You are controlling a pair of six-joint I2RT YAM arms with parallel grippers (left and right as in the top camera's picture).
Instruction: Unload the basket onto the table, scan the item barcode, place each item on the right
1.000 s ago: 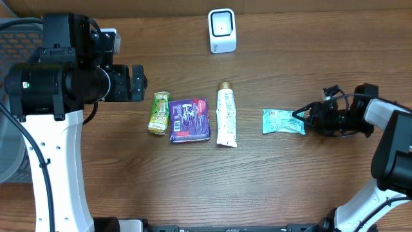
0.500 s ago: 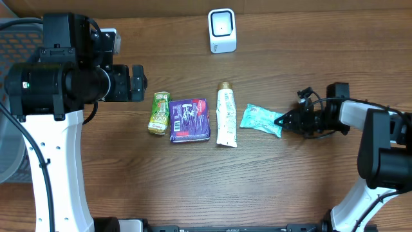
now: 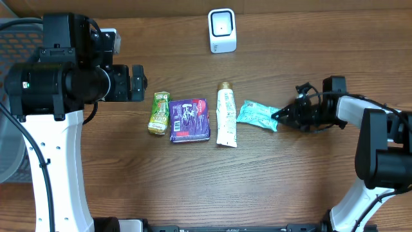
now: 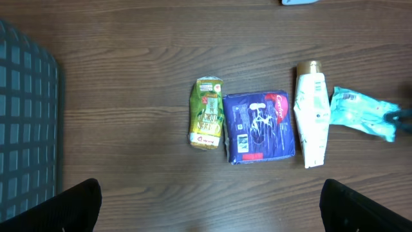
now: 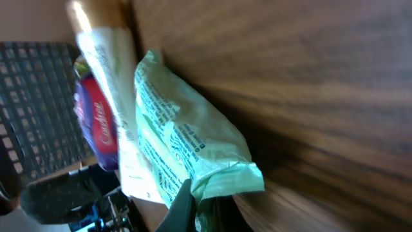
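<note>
My right gripper [image 3: 278, 118] pinches the green packet [image 3: 256, 115] by its end, centre right, just beside the tube [image 3: 226, 116]. Brown wood-grain table [image 3: 309, 187] all around. My left gripper [image 3: 137, 82] gapes wide, upper left. White scanner [image 3: 222, 30] top centre.

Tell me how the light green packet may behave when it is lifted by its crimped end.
The packet is probably floppy: its film wrapper is wrinkled, and the right end effector pinches only the end seam, so it may droop. It looks thin, so it is likely light. It should not roll, since its shape is a flat pillow.
</note>
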